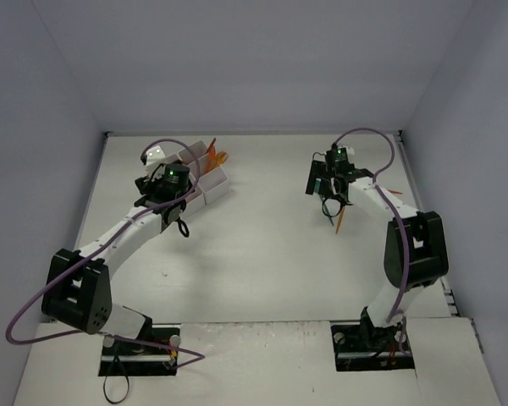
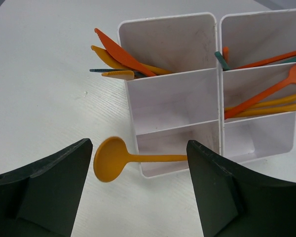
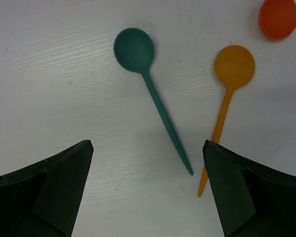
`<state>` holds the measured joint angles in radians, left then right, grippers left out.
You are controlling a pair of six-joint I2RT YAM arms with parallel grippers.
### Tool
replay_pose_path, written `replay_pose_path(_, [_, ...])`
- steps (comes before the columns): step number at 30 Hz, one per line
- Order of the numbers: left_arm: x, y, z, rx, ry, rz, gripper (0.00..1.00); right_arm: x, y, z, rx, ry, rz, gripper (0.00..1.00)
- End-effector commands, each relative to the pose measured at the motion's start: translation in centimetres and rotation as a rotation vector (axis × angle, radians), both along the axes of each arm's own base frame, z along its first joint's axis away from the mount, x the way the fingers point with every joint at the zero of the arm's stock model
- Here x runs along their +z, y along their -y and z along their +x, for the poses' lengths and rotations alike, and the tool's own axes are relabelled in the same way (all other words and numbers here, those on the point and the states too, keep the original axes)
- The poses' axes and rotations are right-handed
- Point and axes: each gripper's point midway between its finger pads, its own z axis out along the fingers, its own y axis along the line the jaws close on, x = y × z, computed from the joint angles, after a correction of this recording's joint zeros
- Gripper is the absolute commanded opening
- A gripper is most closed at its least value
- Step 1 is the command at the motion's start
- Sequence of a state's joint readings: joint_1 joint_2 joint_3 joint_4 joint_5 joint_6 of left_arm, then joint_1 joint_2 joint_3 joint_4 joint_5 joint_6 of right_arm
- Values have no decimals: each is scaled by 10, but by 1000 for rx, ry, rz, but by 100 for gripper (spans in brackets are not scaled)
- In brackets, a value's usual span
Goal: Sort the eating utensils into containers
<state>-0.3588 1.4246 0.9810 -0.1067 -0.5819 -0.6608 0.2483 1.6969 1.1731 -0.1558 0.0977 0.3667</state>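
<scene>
The left tool (image 2: 139, 148) stands wide, its two dark fingers (image 2: 49, 187) well apart. A yellow-orange spoon (image 2: 111, 158) lies crosswise in the gap, bowl toward the left finger and handle running to the right finger, where its end is hidden. I cannot tell whether that finger touches it. The spoon's handle shows over the near left compartment of the white tray (image 2: 175, 98), which sits in the far left part of the counter (image 1: 262, 254). In the wrist view an orange knife (image 2: 121, 52) leans over the tray's far left corner among yellow and teal pieces. An orange fork (image 2: 266, 91) slants across the right-hand column above two yellow handles, and more orange and teal handles show in the far right compartment.

The right tool (image 3: 148, 145) is also wide and holds nothing, hanging over the far right part of the counter. Below it, between the fingers, a teal spoon (image 3: 160, 103) lies flat, bowl away and handle pointing near and to the right. Just beside it on the right lies an orange spoon (image 3: 234, 66), its handle tip near the right finger. The two do not touch. The bowl of a red-orange spoon (image 3: 278, 17) shows at the far right corner of that view.
</scene>
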Motion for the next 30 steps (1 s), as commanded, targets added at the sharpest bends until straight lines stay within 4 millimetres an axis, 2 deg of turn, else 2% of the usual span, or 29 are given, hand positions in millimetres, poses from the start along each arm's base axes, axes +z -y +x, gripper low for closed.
replay_pose_path(1, [42, 5, -6, -44, 68, -30, 76, 1, 6, 28, -16, 30, -47, 91])
replay_pose_path(3, [49, 8, -10, -67, 66, -40, 76, -17, 6, 33, 1, -10, -66, 91])
replay_pose_path(4, [52, 11, -11, -82, 68, -45, 76, -20, 6, 35, 4, -14, -67, 90])
replay_pose_path(6, [74, 17, -20, -139, 92, -50, 76, -36, 6, 40, 34, -49, -73, 86])
replay_pose_path(9, [93, 27, -31, -227, 98, -58, 76, -44, 2, 45, 75, -65, -65, 77])
replay_pose_path(15, [113, 48, -60, -399, 91, -117, 76, -55, -19, 38, 163, -86, 0, 55])
replay_pose_path(18, [118, 71, -73, -534, 91, -185, 76, -62, -37, 23, 232, -111, 34, 33])
replay_pose_path(20, [121, 85, -78, -603, 90, -227, 76, -62, -49, 14, 276, -114, 34, 19])
replay_pose_path(24, [126, 110, -89, -724, 79, -301, 76, -54, -89, -9, 411, -95, 9, 2])
replay_pose_path(28, [132, 124, -95, -790, 76, -330, 76, -39, -127, -36, 536, -58, 15, 0])
replay_pose_path(30, [134, 131, -96, -817, 74, -338, 76, -25, -138, -47, 599, -21, 18, 0])
